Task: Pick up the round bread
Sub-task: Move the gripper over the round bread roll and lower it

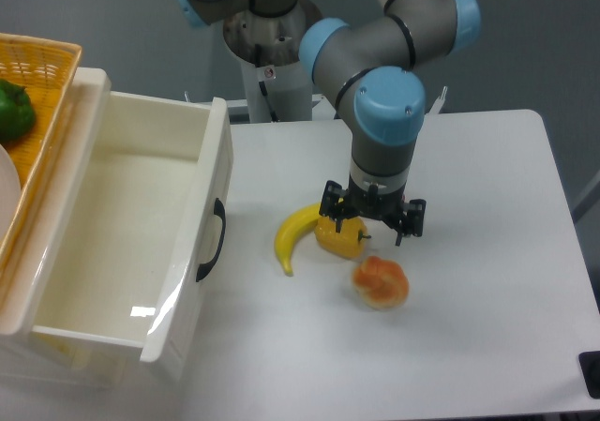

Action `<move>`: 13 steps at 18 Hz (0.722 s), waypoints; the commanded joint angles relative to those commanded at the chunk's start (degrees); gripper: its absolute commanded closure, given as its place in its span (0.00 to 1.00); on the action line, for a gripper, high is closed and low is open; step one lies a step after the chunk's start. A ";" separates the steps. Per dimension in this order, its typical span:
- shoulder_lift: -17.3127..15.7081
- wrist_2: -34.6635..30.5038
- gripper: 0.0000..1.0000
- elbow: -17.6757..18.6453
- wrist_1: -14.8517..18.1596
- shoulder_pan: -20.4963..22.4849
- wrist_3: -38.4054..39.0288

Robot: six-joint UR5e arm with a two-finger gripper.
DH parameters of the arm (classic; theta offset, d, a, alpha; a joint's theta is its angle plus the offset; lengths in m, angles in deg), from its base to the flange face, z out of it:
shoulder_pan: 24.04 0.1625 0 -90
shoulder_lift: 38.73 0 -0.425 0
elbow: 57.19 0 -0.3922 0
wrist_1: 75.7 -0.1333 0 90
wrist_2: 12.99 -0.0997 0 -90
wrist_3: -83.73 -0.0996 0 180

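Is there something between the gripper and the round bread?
Nothing visible. The gripper hangs open just behind the round bread. The pepper lies beside that path, under the gripper's left side.

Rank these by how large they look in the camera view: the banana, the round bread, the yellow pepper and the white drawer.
1. White drawer
2. Banana
3. Round bread and yellow pepper: look alike; the gripper hides part of the pepper, so I won't rank them.
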 joint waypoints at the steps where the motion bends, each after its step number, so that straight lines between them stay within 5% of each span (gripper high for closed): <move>1: 0.53 0.00 0.00 0.00 0.00 0.09 0.09; 13: 8.00 2.80 0.00 -0.79 -1.76 2.19 0.18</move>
